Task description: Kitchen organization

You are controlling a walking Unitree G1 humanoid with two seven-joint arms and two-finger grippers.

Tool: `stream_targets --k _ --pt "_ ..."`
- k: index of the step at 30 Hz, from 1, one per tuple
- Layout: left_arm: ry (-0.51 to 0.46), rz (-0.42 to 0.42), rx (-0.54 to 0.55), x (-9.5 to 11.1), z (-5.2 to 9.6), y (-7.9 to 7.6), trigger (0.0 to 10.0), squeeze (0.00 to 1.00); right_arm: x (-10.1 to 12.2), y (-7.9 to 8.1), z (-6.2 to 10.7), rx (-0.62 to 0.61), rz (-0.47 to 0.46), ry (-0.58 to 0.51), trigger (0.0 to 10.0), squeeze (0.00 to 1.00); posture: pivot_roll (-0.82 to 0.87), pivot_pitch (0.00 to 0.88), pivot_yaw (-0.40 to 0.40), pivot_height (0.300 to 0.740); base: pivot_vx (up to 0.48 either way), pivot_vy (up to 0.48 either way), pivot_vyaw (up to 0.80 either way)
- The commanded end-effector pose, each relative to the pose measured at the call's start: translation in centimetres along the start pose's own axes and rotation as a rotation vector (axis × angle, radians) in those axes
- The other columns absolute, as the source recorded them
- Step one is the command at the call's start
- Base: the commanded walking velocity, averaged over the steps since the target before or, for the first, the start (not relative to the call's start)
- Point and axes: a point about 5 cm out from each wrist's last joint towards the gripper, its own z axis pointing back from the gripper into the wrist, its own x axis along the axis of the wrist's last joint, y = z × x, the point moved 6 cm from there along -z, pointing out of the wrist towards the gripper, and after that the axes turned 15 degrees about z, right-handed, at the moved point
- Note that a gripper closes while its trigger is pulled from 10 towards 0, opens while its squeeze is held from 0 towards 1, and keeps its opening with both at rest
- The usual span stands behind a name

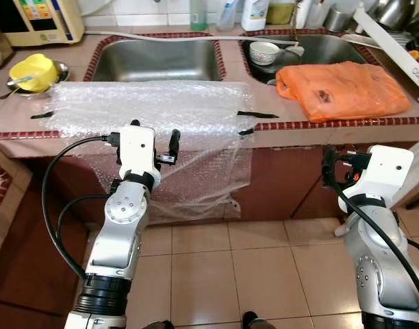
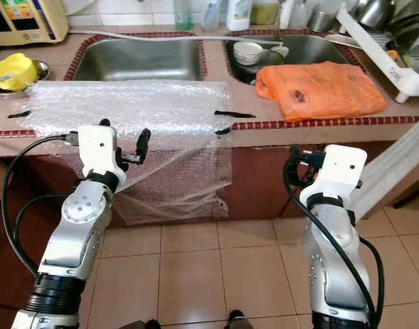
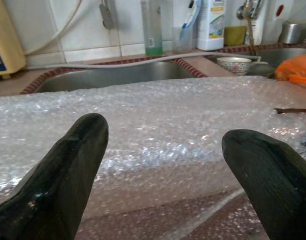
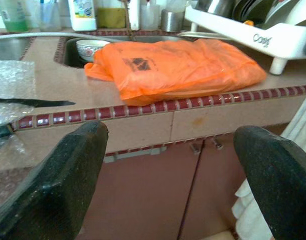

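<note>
A sheet of bubble wrap [image 1: 148,106] is taped with black strips over the counter in front of the left sink [image 1: 158,60], and its lower part hangs down the cabinet front. My left gripper [image 1: 155,134] stands open just at the counter's front edge, its fingers pointing at the wrap with nothing between them. An orange plastic bag [image 1: 343,89] lies flat on the counter before the right sink [image 1: 333,48]. My right gripper [image 4: 168,165] is open below the counter edge, facing the cabinet front under the bag.
A patterned bowl [image 1: 263,52] sits in the right sink. A yellow cup [image 1: 33,72] rests in a metal dish at the far left. A white dish rack [image 1: 394,48] stands at the right, with bottles [image 1: 254,14] along the back wall. Tiled floor [image 1: 250,274] lies below.
</note>
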Motion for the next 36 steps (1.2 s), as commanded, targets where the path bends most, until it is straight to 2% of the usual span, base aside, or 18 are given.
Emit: stream_targets --k 1,7,11,22,36 --pt "0.008 0.01 0.005 -0.14 0.12 0.18 10.0 0.0 0.11 -0.35 0.12 -0.01 0.026 -0.008 10.0 0.0 -0.05 0.165 0.006 0.74 0.0 0.0 0.0" --pt "0.012 0.011 0.008 -0.24 0.18 0.23 10.0 0.0 0.4 0.01 0.14 0.003 0.076 -0.023 10.0 0.0 -0.05 0.167 0.005 0.74 0.0 0.0 0.0" --pt "0.014 0.014 0.007 -0.29 0.19 0.18 10.0 0.0 0.31 0.03 0.14 0.001 0.058 -0.016 10.0 0.0 -0.05 0.167 0.006 0.74 0.0 0.0 0.5" --pt "0.022 0.023 0.007 -0.51 0.18 0.12 10.0 0.0 0.08 0.17 0.15 0.013 0.031 -0.009 10.0 0.0 -0.05 0.168 0.005 0.74 0.0 0.0 0.0" --pt "0.03 0.022 0.005 -0.69 0.17 -0.01 10.0 0.0 -0.22 0.54 0.08 0.039 0.056 0.007 10.0 0.0 -0.05 0.169 0.007 0.74 0.0 0.0 -0.05"
